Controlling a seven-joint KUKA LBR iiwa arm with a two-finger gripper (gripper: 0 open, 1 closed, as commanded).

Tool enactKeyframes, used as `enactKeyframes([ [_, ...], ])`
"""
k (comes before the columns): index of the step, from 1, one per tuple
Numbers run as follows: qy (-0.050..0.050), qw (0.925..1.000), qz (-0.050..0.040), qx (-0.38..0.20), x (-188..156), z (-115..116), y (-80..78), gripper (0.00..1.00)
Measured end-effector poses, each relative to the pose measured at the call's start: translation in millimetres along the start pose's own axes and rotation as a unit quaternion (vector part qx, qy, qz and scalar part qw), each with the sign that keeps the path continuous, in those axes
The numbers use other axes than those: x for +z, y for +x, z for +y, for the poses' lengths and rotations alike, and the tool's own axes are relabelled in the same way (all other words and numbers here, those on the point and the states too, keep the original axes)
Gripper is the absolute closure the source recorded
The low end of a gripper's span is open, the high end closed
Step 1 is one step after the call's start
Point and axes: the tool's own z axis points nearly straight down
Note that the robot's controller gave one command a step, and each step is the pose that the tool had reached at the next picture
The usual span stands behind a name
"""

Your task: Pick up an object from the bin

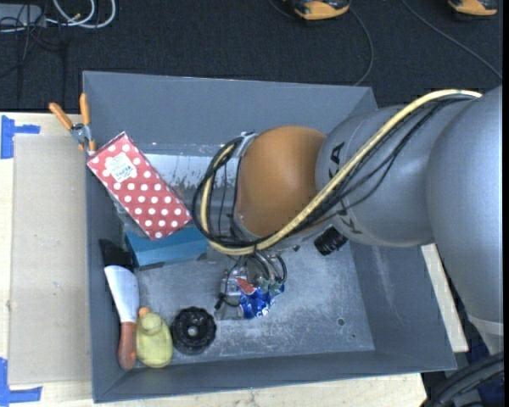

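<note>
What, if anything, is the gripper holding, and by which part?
It cannot be told: the gripper is down beside a crumpled blue wrapper in the bin, its grip hidden.

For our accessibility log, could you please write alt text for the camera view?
The arm's gripper is low in the grey bin beside a blue crinkled wrapper. Left of it lie a red dotted box, blue block, black disc and yellow duck.

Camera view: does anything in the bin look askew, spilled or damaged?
The red polka-dot box sits tilted against the bin's left wall, its lower end propped on a blue box rather than lying flat. A crumpled blue thing lies right at the gripper. Nothing looks spilled or broken.
</note>
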Motion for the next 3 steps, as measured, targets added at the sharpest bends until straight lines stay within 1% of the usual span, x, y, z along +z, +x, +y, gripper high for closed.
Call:
enactKeyframes([
  [1,0.000,1.0000,-0.0036,0.002,-4,-1,-1.8,0.00],
  [2,-0.002,0.9997,-0.0044,0.023,36,-21,-15.0,0.00],
  [3,0.000,0.9998,0.0008,-0.019,65,-53,-1.6,0.00],
])
